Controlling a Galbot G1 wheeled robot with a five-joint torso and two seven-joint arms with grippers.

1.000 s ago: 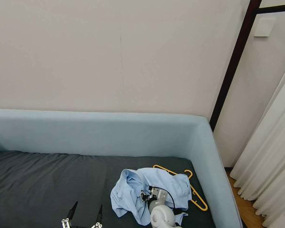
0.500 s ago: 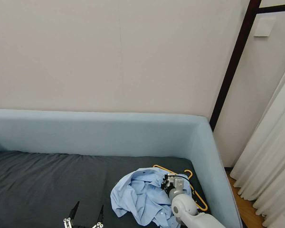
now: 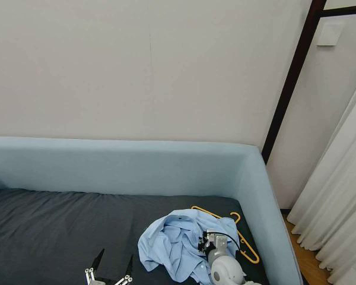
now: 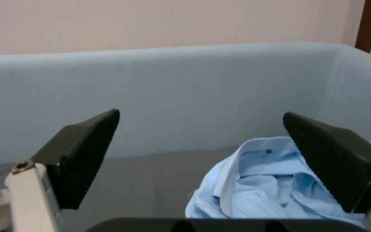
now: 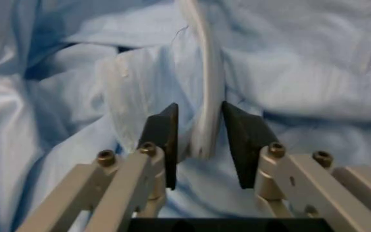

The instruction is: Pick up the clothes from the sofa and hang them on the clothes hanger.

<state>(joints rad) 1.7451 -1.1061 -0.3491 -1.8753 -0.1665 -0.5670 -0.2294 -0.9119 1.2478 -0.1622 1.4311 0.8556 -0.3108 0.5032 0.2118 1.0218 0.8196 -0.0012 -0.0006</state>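
Head view, sofa: pale-blue upholstered sofa (image 3: 136, 169) with a dark grey seat cushion (image 3: 47, 228)
Head view, clothing: crumpled light-blue button-up shirt (image 3: 172, 243) lies on the cushion near the sofa's right-hand arm; a slim orange clothes hanger (image 3: 247, 249) lies partly under it, between shirt and arm
Head view, right gripper (image 3: 202, 241): down on the right part of the shirt, touching the cloth
Head view, left gripper (image 3: 115, 262): high over bare cushion, left of the shirt and apart from it; fingers spread
Left wrist view, left gripper (image 4: 200, 117): black pads (image 4: 82, 154) wide apart, nothing between them; the shirt lies beyond, before the sofa's backrest
Right wrist view, right gripper (image 5: 198, 133): dark fingertips (image 5: 163, 130) slightly apart on either side of a raised fold of the shirt; blue cloth all around
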